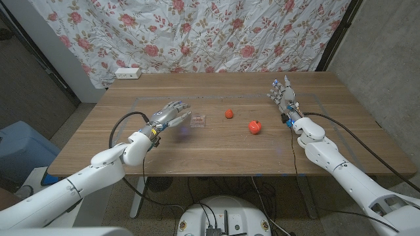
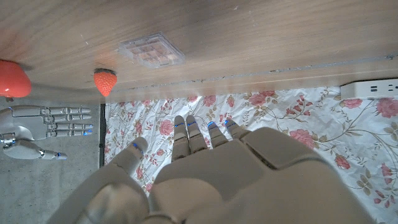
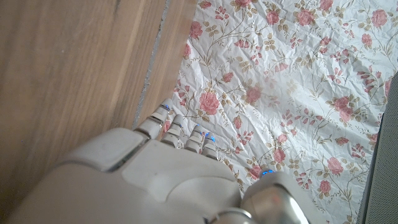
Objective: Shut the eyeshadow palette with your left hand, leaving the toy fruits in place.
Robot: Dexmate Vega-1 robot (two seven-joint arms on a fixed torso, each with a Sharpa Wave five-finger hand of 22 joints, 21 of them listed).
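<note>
While hovering above the worktop [image 1: 216, 154] with fingers spread and nothing held, the left hand [image 1: 170, 115] is sitting just beside the eyeshadow palette [image 1: 198, 120], which is lying low and seemingly near flat. A careless sweep risks skidding it toward the strawberry [image 1: 228, 113] and red fruit [image 1: 254, 126] nearby. The right hand [image 1: 282, 94] is waiting well apart, fingers extended, empty.

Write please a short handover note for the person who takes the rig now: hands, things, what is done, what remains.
Left hand: empty, fingers apart, raised just beside the eyeshadow palette, not touching it.
Right hand: empty, fingers spread, at the table's far right, away from everything.
Palette lies flat near the table's middle; the left wrist view suggests it is closed, but confirm.
Toy strawberry and red toy fruit lie to its right, undisturbed.
Left: verify the lid, withdraw the left hand.
</note>
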